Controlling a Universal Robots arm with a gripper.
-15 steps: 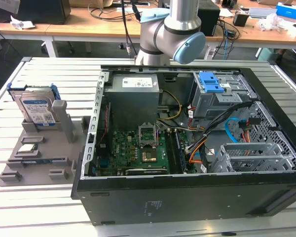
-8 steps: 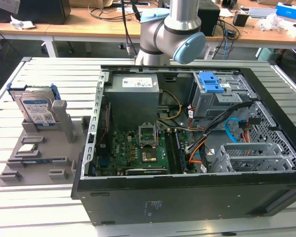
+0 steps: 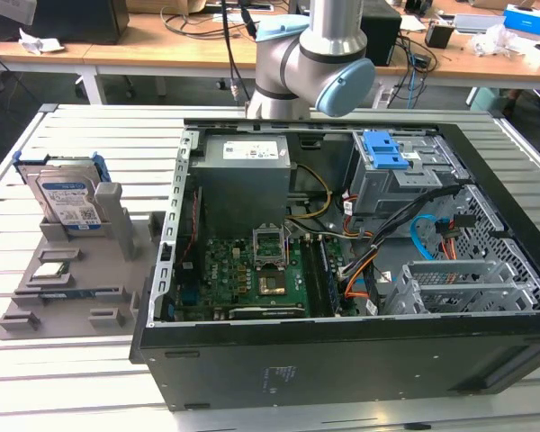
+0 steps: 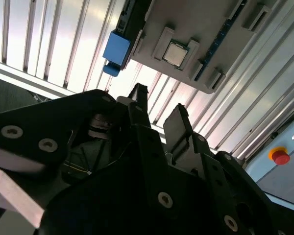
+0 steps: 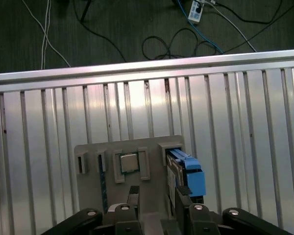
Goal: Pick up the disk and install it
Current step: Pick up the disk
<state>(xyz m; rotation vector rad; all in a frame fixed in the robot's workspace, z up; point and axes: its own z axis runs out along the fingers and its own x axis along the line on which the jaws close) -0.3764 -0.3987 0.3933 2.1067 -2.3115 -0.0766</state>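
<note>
The claw (image 5: 158,197) is spread and empty; its two fingers (image 5: 133,195) stand apart with nothing between them. It hangs above the slatted table (image 3: 63,369), pointing down. The disk (image 3: 68,194) is below the claw and well apart from it, offset toward one finger's side rather than centred under the gap. It stands on edge in a slot of the grey holder (image 5: 90,152), with its blue caddy (image 5: 192,175) uppermost toward the claw. A small square chip (image 5: 128,162) sits in a neighbouring pocket of the same holder, more nearly beneath the gap between the fingers. The open computer case (image 3: 342,369) lies beside the holder. The disk should be treated as rigid, dense for its bulk and sensitive to shock. Its metal faces are likely smooth and prone to slip. The plastic caddy rails may flex under load. The best hold is probably across the two flat faces near the exposed upper edge, clear of the label side's connectors.
</note>
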